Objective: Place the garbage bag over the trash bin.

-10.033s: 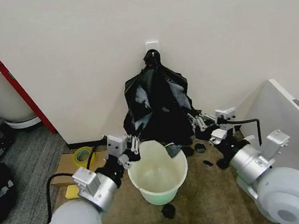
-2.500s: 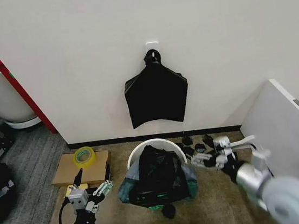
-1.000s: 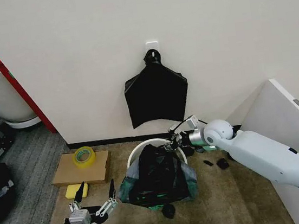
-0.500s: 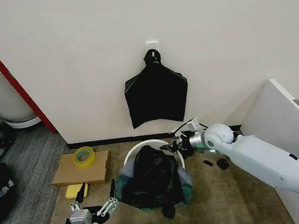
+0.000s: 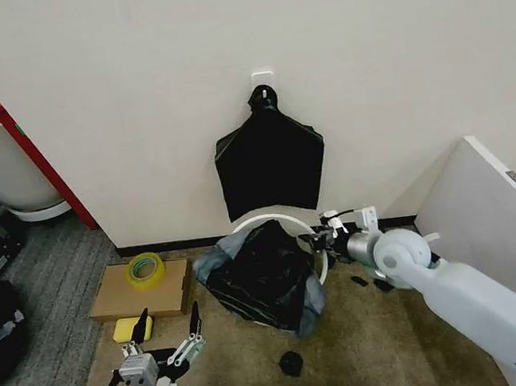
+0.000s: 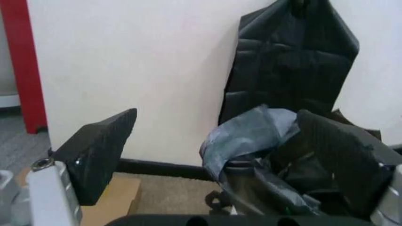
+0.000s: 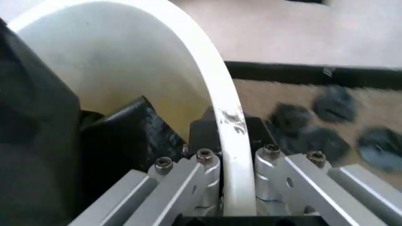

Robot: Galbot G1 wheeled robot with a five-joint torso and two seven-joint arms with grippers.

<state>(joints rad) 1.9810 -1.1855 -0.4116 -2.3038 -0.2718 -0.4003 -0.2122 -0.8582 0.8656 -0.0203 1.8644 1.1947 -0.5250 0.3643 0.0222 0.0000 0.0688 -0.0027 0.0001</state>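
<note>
One right gripper [image 5: 320,239] clamps the tilted trash bin [image 5: 284,216] rim; garbage bag [image 5: 261,275] drapes beside it.

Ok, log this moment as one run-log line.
right gripper: clamped on trash bin rim, bin tipped toward wall | garbage bag: draped over bin's front, rear rim bare | left gripper: open, high over carpet

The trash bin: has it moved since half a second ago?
Yes. The trash bin has tipped up toward the wall and the hanging black bundle, its rim held in the right pincer.
</note>
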